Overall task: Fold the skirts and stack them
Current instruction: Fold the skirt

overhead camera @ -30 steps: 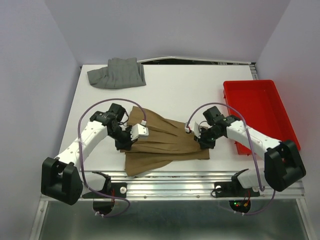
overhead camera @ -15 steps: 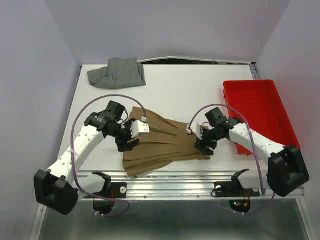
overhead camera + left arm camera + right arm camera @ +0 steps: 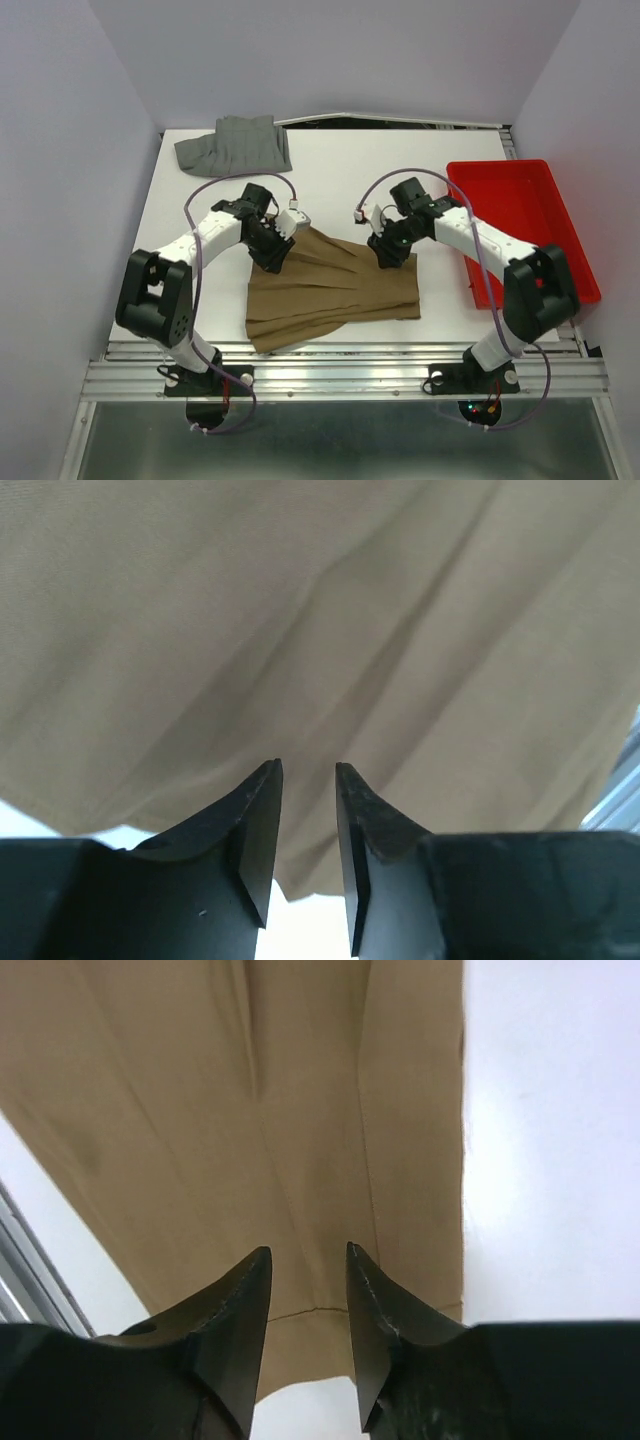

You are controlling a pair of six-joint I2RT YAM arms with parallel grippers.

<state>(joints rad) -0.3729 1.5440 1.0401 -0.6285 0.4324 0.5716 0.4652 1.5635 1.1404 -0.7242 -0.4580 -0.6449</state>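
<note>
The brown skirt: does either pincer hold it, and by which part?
Nothing is held: left pincer and right pincer stand open by the brown skirt.

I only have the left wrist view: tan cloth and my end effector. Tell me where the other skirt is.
Observer: The grey skirt lies folded at the far left corner of the table, apart from the tan skirt.
Operator: Report the right end effector.
Observer: It is at the tan skirt's far edge, near the right corner, jaws open, gripping nothing.
Operator: Name anything else out there.
Observer: A red tray sits along the table's right edge.
</note>
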